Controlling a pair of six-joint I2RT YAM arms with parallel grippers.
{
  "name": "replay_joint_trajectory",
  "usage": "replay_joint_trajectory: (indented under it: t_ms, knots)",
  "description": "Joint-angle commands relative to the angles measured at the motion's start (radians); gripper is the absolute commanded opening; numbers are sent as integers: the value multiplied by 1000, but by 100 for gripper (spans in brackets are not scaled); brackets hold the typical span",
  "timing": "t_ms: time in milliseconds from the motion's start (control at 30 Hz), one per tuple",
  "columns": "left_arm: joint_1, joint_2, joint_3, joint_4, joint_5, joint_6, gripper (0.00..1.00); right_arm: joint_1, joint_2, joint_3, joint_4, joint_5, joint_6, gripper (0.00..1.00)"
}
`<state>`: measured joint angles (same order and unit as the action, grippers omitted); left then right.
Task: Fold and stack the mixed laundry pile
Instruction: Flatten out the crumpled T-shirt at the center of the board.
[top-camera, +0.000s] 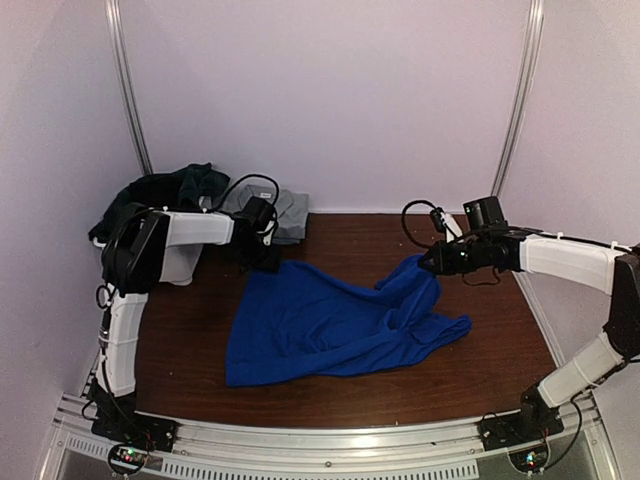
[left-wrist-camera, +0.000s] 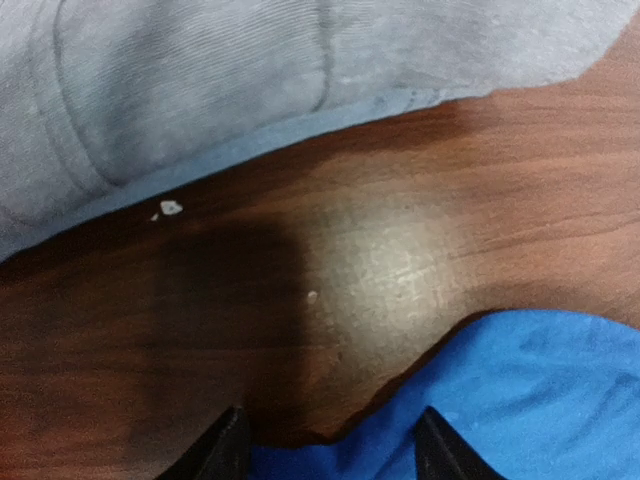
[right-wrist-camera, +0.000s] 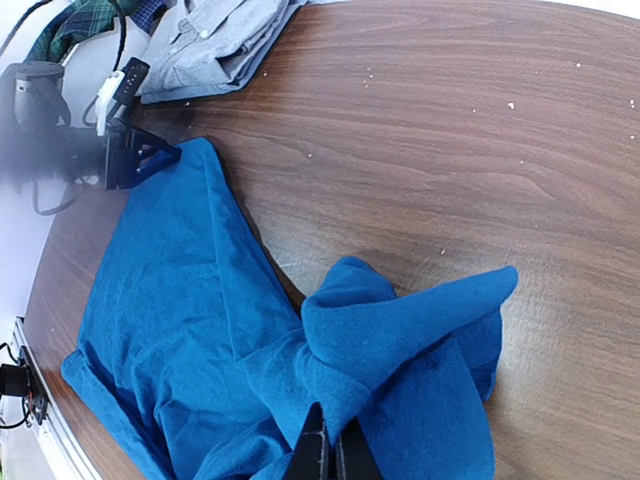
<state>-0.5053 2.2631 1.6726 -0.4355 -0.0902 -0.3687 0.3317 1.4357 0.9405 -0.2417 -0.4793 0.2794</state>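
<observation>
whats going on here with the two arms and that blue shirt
Both arms are working on the blue T-shirt, spread on the table. The right gripper is shut on a bunched fold at its right side. The left gripper hangs open at the shirt's far left corner, not gripping it. A folded grey shirt and a dark clothes pile sit at the back left.

Royal-blue T-shirt (top-camera: 330, 325) in the middle, solid blue right across, going darker in the creases. Under it, the table (top-camera: 480, 350) is a deep reddish-brown wood grain, dotted with tiny white specks (left-wrist-camera: 168, 209). Up at the back there's a grey shirt (top-camera: 288, 212), pale and even in tone. Beside it sits a tartan piece (right-wrist-camera: 72, 30), dark green crossed with navy, and a black garment (top-camera: 135, 195). Left arm (top-camera: 125, 330) and right arm (top-camera: 570, 260) are white with black joints. Left gripper (left-wrist-camera: 335, 452) and right gripper (right-wrist-camera: 330, 455) both have black fingers.
</observation>
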Motion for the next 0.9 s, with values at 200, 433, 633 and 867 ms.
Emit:
replay_joint_trajectory:
  t_ms: [200,433,633,867]
  knots:
    - [4,-319,-157,64,84,127,0,-14,-11,99,-11,-105,-58,0]
    - [-51,-739,-659,90,169,145,0,123,-177,-209,20,-126,34,0]
    - [-88,-968,-916,-34,216,-83,17,275,-291,-389,5,-148,150,24]
    - [-68,-1222,-1006,-53,143,-208,55,151,-430,-311,-118,-62,90,59]
